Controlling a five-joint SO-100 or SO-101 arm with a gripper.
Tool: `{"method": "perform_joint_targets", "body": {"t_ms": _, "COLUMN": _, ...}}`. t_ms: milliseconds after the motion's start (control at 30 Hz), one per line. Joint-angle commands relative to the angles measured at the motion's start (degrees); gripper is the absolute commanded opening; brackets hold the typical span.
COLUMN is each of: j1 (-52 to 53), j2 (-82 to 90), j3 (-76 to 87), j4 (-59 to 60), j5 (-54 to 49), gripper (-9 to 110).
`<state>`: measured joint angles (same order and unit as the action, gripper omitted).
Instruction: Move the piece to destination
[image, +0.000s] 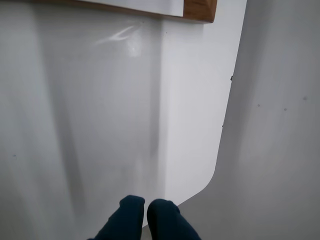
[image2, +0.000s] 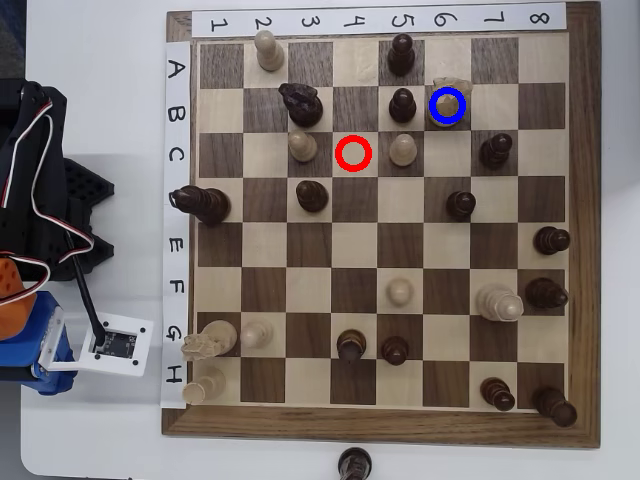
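Two dark blue fingertips of the pincer (image: 146, 212) sit pressed together, holding nothing, over the white counter (image: 100, 125) in the wrist view. From overhead, the small cream knight-shaped wooden piece (image2: 451, 87) stands on the dark square with the blue ring (image2: 448, 106).

Overhead view: the blue ring of the destination (image2: 448, 105) is overlying the piece (image2: 450, 88), so only its pale head is showing above the ring. A dark piece (image2: 353, 465) is being cut off by the bottom edge. The arm (image2: 35, 250) is running off the left edge, and its gripper is lying left of the board.

Wrist view: the gripper (image: 145, 207) is being cropped by the bottom edge, only two dark fingertips showing close together. The board corner (image: 200, 10) is being clipped by the top edge; no squares or pieces are showing.
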<state>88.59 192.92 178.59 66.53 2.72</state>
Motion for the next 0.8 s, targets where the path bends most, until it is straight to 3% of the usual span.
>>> {"method": "perform_joint_targets", "body": {"t_ms": 0, "j1": 1.0, "j2": 3.4, "j3": -0.2, "j4": -1.3, "j5": -0.3, "gripper": 0}}
{"method": "perform_joint_targets", "body": {"t_ms": 767, "j1": -1.8, "j2": 3.4, "j3": -0.1, "j4": -1.9, "j5": -3.5, "gripper": 0}}
